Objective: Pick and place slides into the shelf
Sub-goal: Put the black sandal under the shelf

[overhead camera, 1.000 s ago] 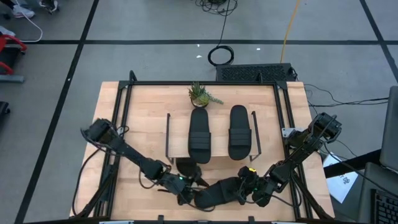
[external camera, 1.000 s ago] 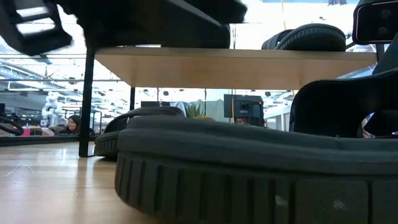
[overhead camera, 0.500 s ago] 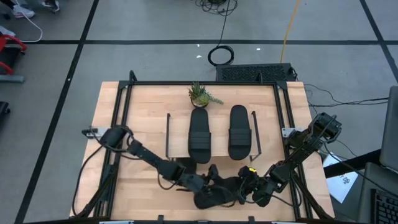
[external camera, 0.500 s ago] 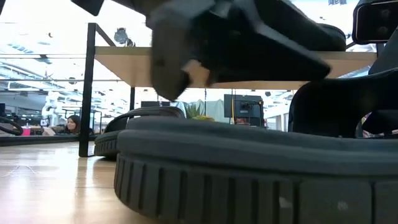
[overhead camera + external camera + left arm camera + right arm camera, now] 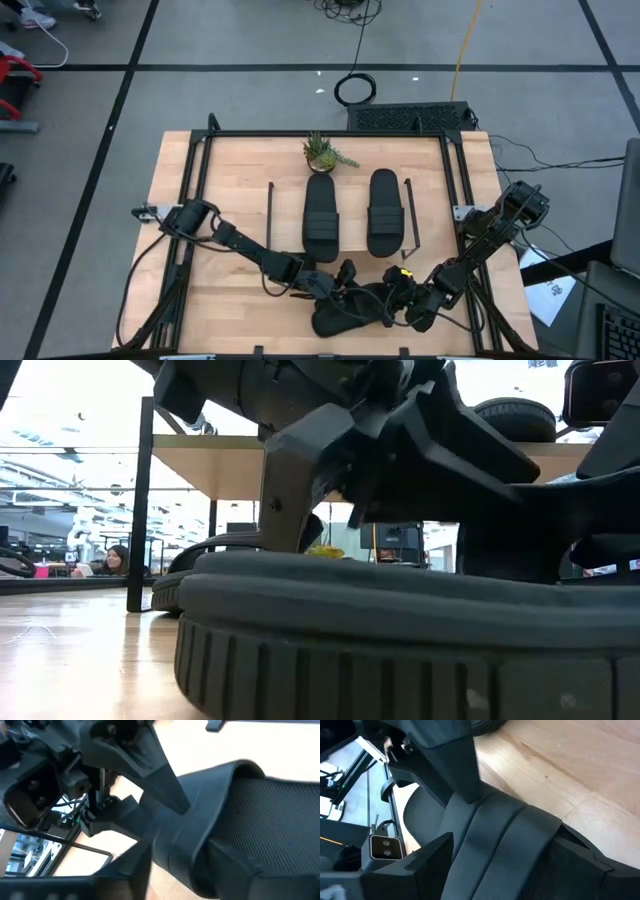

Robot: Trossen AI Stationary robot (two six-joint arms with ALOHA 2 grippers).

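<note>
Since a second ago the left arm has swung in from the near left of the table, and its gripper [image 5: 335, 290] now sits over the front slide [image 5: 345, 312], close beside the right gripper [image 5: 392, 300], which has not shifted.

High view: the front slide lies near the table's front edge, under both grippers. Beyond them stands the shelf [image 5: 270, 215], with two more slides [image 5: 321, 216] side by side on its light top board, close behind the grippers. A small potted plant [image 5: 322, 152] stands farther still, behind the shelf. The wooden table [image 5: 230, 170] carries all of it.

Low view: the front slide [image 5: 400, 650] fills the foreground, its ribbed sole edge on the table. A gripper comes down onto its strap from above, one finger [image 5: 300, 480] reaching the slide's upper surface. A fourth slide [image 5: 215, 575] rests on the table under the shelf board [image 5: 250, 465], beyond the grippers. A person [image 5: 118, 558] sits far off in the room.

Left wrist view: the left gripper's fingers [image 5: 150, 760] straddle the strap [image 5: 210, 820] of the front slide, part-way apart; whether they press on it I cannot tell.

Right wrist view: the right gripper's fingers [image 5: 455, 760] stand wide either side of the same strap [image 5: 495, 835], one above and one below, not gripping it.
</note>
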